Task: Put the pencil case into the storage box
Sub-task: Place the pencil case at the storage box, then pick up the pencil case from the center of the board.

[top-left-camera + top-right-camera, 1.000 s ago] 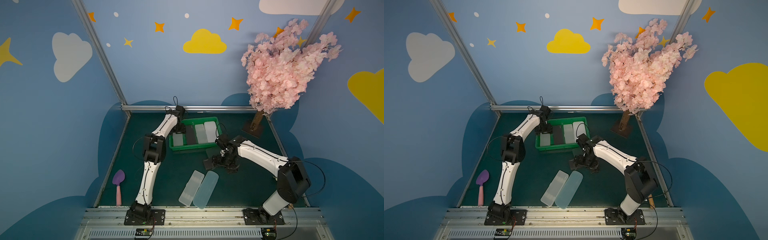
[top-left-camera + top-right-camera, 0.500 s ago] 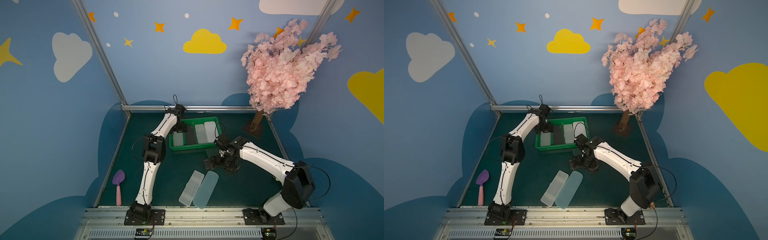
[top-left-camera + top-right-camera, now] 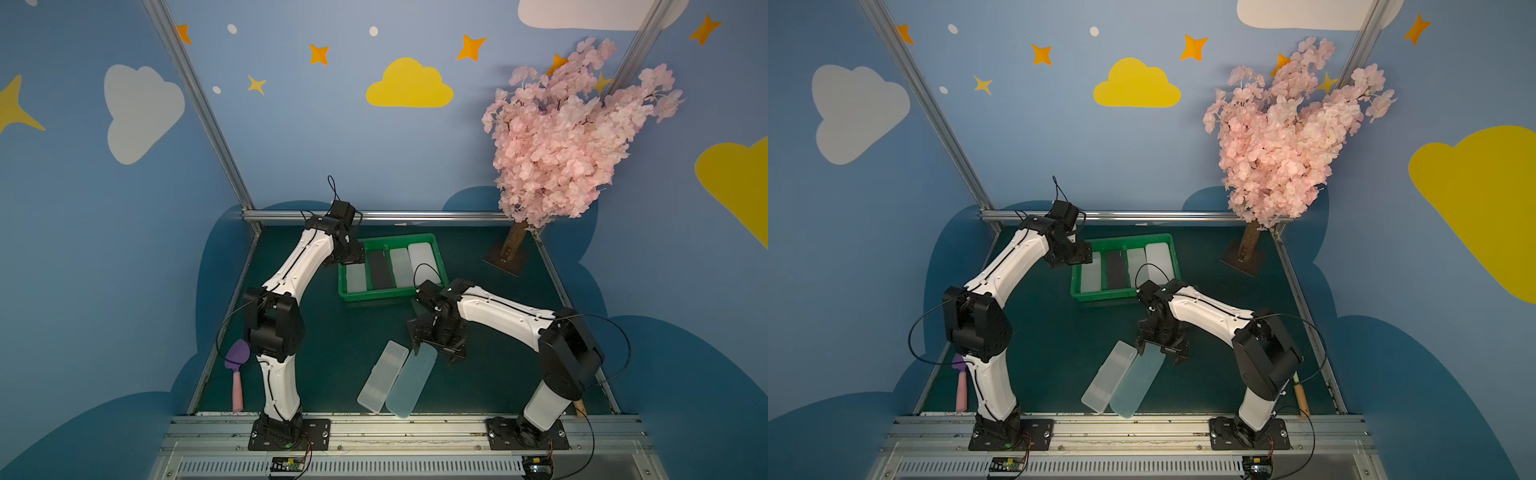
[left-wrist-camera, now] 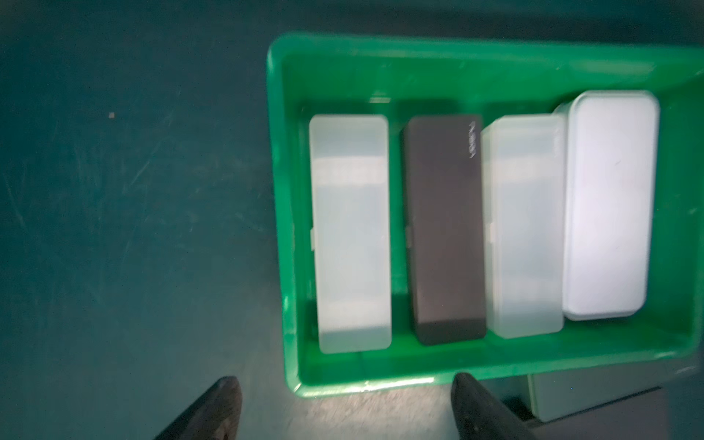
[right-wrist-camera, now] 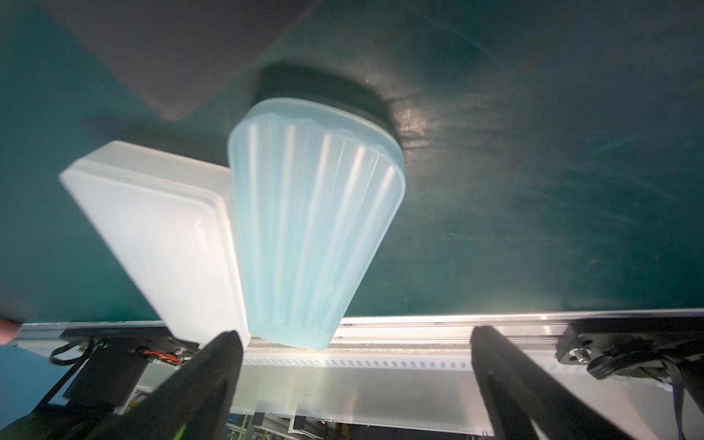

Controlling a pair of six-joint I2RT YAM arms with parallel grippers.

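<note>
Though the left gripper (image 4: 344,381) gapes, fingers (image 4: 217,407) cropped; storage box (image 4: 457,64) blurred.

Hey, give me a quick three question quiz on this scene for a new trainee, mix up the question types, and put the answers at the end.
1. How many pencil cases lie in the storage box: A two, B four, C six?
2. True or false: the right pincer is shut on the pale blue case.
3. Which case lies against the pale blue case on the mat?
Key: 1 B. 2 False, it is open. 3 The clear white case.
</note>
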